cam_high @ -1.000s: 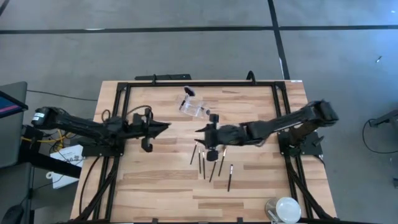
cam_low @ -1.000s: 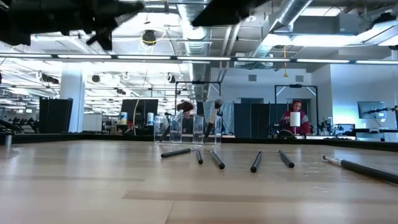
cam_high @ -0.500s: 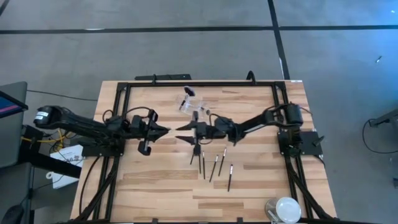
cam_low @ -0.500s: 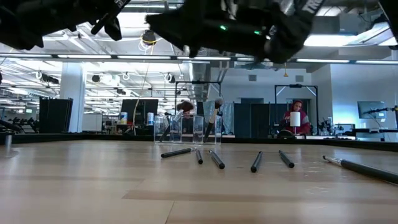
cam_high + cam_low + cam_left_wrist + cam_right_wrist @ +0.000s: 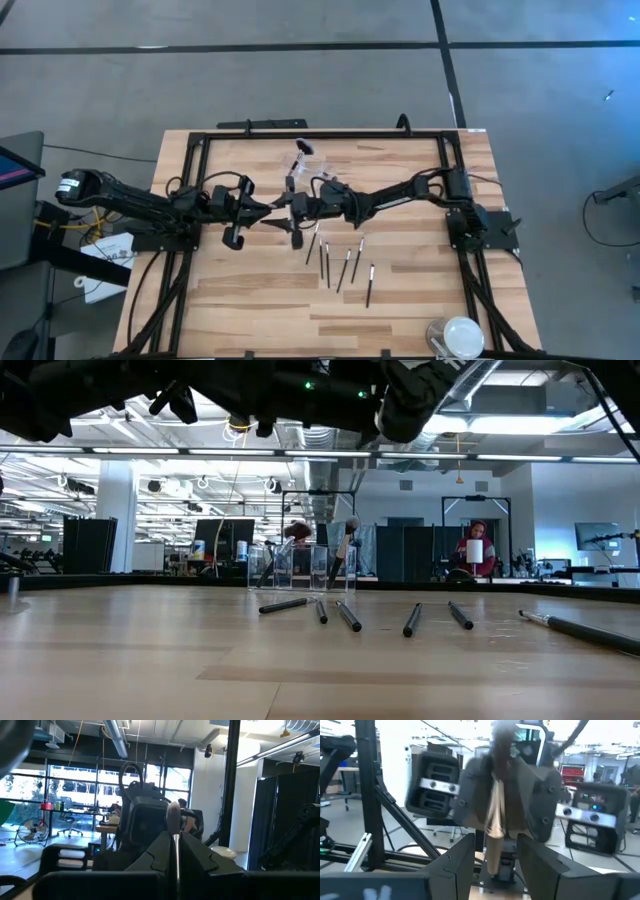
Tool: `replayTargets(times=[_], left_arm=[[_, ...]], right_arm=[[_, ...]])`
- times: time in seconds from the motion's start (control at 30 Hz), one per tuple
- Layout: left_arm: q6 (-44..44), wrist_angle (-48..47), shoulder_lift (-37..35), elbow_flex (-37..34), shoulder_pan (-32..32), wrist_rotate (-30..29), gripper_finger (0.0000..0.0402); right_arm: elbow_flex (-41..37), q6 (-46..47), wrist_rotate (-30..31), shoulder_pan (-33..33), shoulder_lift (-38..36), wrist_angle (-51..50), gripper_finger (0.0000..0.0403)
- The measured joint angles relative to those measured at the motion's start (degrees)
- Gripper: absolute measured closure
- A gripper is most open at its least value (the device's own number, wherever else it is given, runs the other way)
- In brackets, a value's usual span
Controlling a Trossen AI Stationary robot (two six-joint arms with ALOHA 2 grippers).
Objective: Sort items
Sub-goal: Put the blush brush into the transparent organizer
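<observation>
My left gripper is above the table's middle, shut on one slim makeup brush. The brush's pale head points at my right gripper. That gripper faces the left one and is open, with a finger on either side of the brush's free end. Several other brushes lie flat on the table to the right of the grippers. More brushes stand in the clear holder. My left gripper pinches the brush between its two fingers on the thin shaft just behind the head. The brush lies along the fingers and sticks out level toward the table's right, lifted clear of the table. My right gripper: I cannot tell whether its fingers touch the brush.
A round white-and-clear disc sits at the table's near right corner. A black frame runs along the table's edges. In the low view a person sits far behind the table. Bare wood lies at the near left.
My right gripper has moved from above the loose brushes toward the table's left. It now faces my left gripper tip to tip, around the held brush. The brushes on the table have stayed where they were.
</observation>
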Motion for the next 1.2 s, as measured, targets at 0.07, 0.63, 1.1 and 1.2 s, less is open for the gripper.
replayTargets(times=[0.07, 0.63, 1.1, 1.2], left_arm=[[0.03, 0.37, 0.00, 0.00, 0.00, 0.01, 0.0374], [5.61, 1.64, 0.76, 1.21, -0.01, -1.05, 0.0373], [9.54, 5.65, 5.03, 2.22, -0.04, -2.24, 0.0373], [9.52, 5.51, 5.49, 2.23, 0.00, -2.96, 0.0373]], right_arm=[[0.28, -0.14, 0.01, 0.11, -0.06, -0.24, 0.0260], [2.45, -0.27, 0.02, -0.26, -0.02, -1.79, 0.0264], [2.45, -0.25, 0.13, -0.74, -0.02, -2.34, 0.0311], [2.45, -0.25, 0.19, -0.79, -0.02, -2.38, 0.0330]])
